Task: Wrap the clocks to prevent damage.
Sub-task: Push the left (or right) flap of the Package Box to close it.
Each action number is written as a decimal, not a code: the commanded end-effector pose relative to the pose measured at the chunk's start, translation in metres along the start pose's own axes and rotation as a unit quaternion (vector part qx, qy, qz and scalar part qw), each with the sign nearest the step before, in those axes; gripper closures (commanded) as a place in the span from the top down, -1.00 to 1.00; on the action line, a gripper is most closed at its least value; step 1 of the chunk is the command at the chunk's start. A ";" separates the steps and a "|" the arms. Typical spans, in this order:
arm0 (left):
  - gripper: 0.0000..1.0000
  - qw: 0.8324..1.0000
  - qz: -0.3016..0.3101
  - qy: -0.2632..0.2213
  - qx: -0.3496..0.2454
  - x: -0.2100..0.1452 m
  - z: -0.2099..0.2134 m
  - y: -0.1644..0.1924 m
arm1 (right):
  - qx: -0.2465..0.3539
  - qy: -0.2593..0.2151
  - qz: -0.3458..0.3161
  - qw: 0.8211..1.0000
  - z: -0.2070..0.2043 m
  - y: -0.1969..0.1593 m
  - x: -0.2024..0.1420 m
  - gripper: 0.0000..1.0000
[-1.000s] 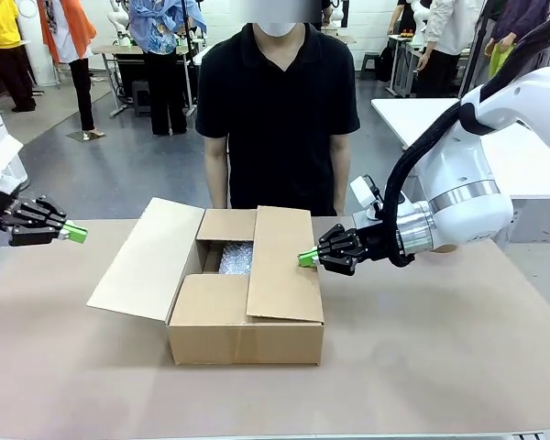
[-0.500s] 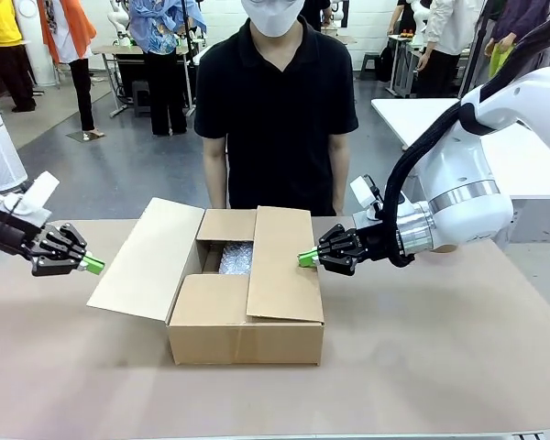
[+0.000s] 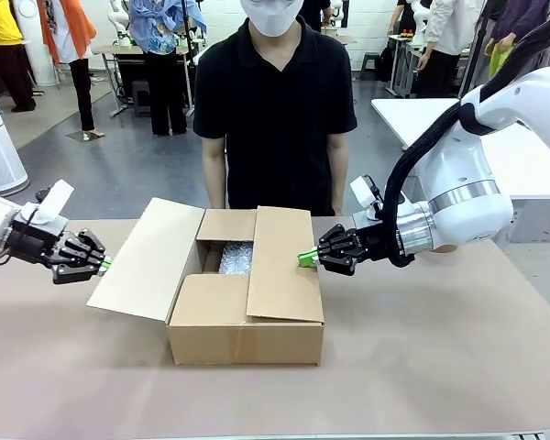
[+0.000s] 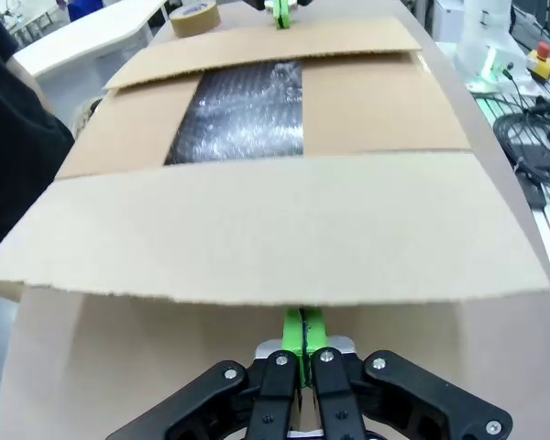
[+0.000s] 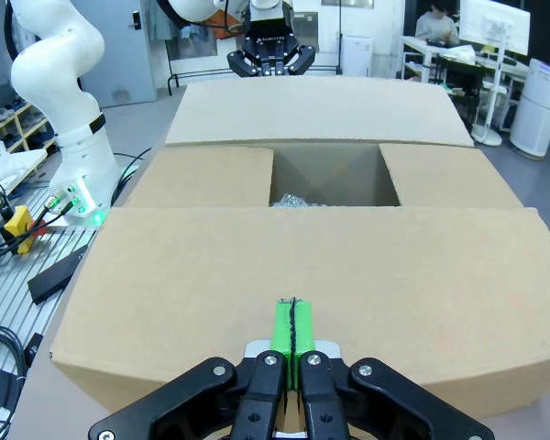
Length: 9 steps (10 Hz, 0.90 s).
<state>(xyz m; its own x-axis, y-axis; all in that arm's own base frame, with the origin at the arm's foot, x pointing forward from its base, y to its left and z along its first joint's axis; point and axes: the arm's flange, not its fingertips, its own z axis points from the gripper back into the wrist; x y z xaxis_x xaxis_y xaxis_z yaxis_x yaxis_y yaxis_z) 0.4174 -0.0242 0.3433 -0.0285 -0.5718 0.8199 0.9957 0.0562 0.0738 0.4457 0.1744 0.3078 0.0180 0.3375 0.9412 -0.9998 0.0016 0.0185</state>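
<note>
Closing the cardboard box (image 3: 246, 344) looks to be the step in hand, with the wrapping itself seemingly done: the box sits in the middle of the table (image 3: 440, 367), and through the gap between its flaps shows a crumpled bundle of bubble wrap (image 3: 236, 257) down inside. Whether the clocks lie within that bundle cannot be told, since no dial shows through the plastic. The right flap (image 3: 284, 266) is folded flat over the opening, and the right hand (image 3: 306, 258), its green pads pressed together on nothing, rests its tip on that flap near the outer edge as if to pin it down. The near flap (image 3: 209, 301) and the far flap (image 3: 227, 225) are also folded in. The left flap (image 3: 147, 257) slants outward and up, and the left hand (image 3: 99, 266), likewise closed and empty, has its tip at the flap's free edge, seemingly just beneath it. The next move probably calls for that hand to lift and swing the flap up and over to meet the right one, without dragging the box sideways. A roll of tape (image 4: 194, 18) lies beyond the box, and a person (image 3: 275, 119) stands at the far side, arms down
</note>
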 end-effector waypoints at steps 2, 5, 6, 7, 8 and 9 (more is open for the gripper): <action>-0.99 0.998 0.002 -0.059 -0.007 0.004 -0.039 -0.010 | 0.000 0.003 -0.003 1.000 -0.002 0.001 -0.003 -0.98; -0.99 0.993 0.005 -0.118 -0.006 0.019 -0.065 -0.013 | 0.000 0.003 -0.003 1.000 -0.002 0.001 -0.003 -0.98; -0.99 0.991 0.000 -0.132 -0.008 0.027 -0.070 -0.011 | 0.000 0.003 -0.003 1.000 -0.002 0.001 -0.003 -0.98; -0.99 0.990 -0.003 -0.137 -0.009 0.032 -0.075 -0.010 | 0.000 0.003 -0.003 1.000 -0.002 0.001 -0.003 -0.98; -0.99 0.989 -0.007 -0.146 -0.007 0.037 -0.080 -0.011 | 0.000 0.003 -0.003 1.000 -0.002 0.001 -0.003 -0.98; -0.99 0.989 -0.008 -0.150 -0.010 0.041 -0.085 -0.011 | 0.000 0.003 -0.003 1.000 -0.002 0.001 -0.003 -0.98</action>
<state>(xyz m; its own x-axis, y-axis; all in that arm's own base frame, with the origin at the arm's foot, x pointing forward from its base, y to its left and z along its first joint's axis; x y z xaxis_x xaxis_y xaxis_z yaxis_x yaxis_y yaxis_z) 0.4110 -0.1104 0.3333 -0.0246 -0.3330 0.9426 0.9986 0.0368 0.0390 0.4457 0.1744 0.3078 0.0180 0.3375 0.9412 -0.9998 0.0017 0.0185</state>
